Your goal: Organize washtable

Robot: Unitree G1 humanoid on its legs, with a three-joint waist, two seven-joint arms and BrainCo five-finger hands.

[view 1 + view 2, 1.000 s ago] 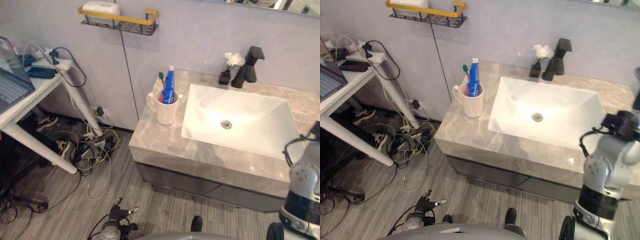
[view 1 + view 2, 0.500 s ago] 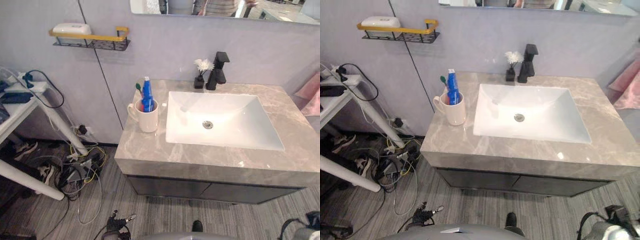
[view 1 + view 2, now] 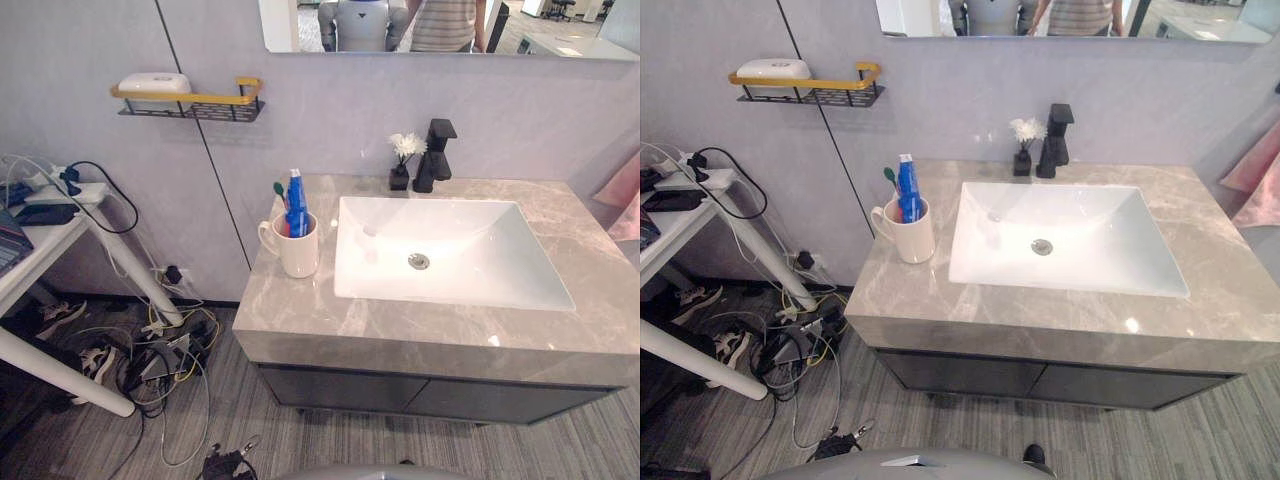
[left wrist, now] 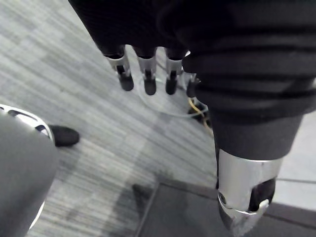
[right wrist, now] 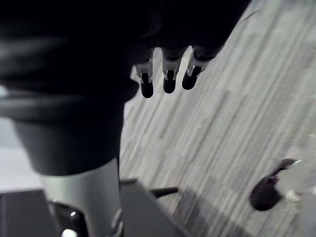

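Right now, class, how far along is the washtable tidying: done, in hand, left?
Done: toothbrush and toothpaste stand in the mug on the counter. In hand: nothing; left hand and right hand hang open above the floor. Left: likely nothing more.

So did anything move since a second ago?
Mostly the camera turned, so the whole view shifted. The right arm, raised beside the counter a second ago, has dropped; the right hand now hangs open over the floor, like the left hand. Nothing was grabbed. The mug with toothbrush and toothpaste, flower vase, faucet and sink stayed put.
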